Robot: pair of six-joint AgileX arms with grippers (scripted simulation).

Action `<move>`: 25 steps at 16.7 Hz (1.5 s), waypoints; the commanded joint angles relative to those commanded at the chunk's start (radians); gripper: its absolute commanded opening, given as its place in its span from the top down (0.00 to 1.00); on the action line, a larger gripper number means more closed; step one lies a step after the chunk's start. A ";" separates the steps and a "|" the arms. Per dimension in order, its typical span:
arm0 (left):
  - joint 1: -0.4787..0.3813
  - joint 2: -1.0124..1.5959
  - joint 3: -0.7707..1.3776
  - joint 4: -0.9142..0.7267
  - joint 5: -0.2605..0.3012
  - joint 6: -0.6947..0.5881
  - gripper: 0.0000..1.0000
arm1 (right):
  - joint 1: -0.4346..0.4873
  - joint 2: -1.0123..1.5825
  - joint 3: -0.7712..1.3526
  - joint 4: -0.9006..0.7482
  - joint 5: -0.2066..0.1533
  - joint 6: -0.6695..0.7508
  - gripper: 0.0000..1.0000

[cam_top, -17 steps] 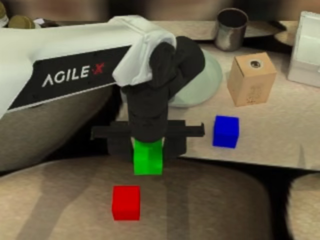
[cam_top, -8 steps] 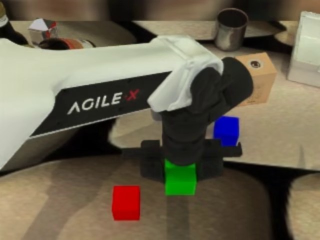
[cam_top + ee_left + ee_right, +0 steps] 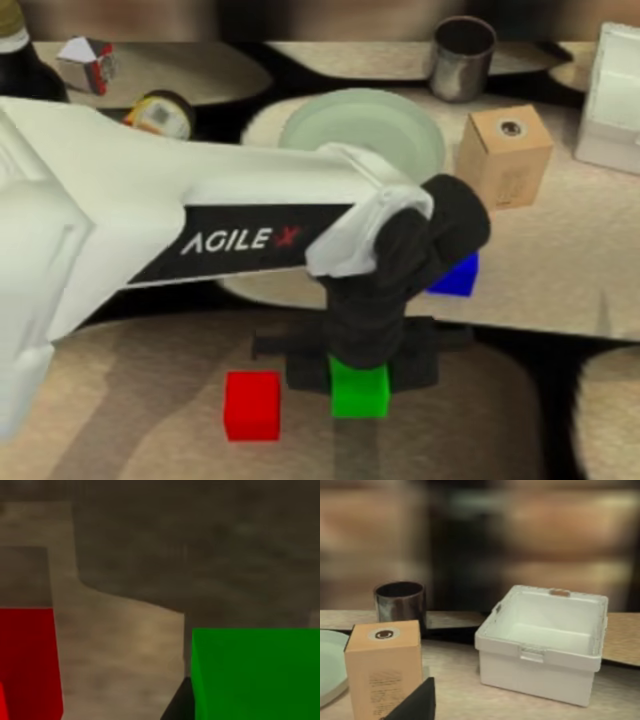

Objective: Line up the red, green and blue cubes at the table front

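Left pincer [image 3: 360,372] clenched on small bright green matte cube [image 3: 359,391], low over beige-brown bench front [image 3: 150,400]. Beside small bright red matte cube [image 3: 251,405], apart. Deep blue matte cube [image 3: 458,275] behind, half hidden.

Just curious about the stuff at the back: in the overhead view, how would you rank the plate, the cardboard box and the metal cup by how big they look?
1. Plate, partly hidden by the arm
2. Cardboard box
3. Metal cup

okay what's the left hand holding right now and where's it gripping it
The left hand holds the green cube, gripped by its two opposite sides, over the table front.
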 joint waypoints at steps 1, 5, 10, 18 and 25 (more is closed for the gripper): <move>-0.001 0.008 -0.015 0.019 0.000 0.000 1.00 | 0.000 0.000 0.000 0.000 0.000 0.000 0.00; -0.001 0.012 -0.022 0.027 0.000 0.000 1.00 | 0.000 0.000 0.000 0.000 0.000 0.000 0.00; -0.001 0.012 -0.022 0.027 0.000 0.000 0.62 | 0.000 0.000 0.000 0.000 0.000 0.000 0.00; -0.001 0.012 -0.022 0.027 0.000 0.000 0.02 | 0.000 0.000 0.000 0.000 0.000 0.000 0.00; -0.001 0.012 -0.022 0.027 0.000 0.000 0.00 | 0.000 0.000 0.000 0.000 0.000 0.000 0.00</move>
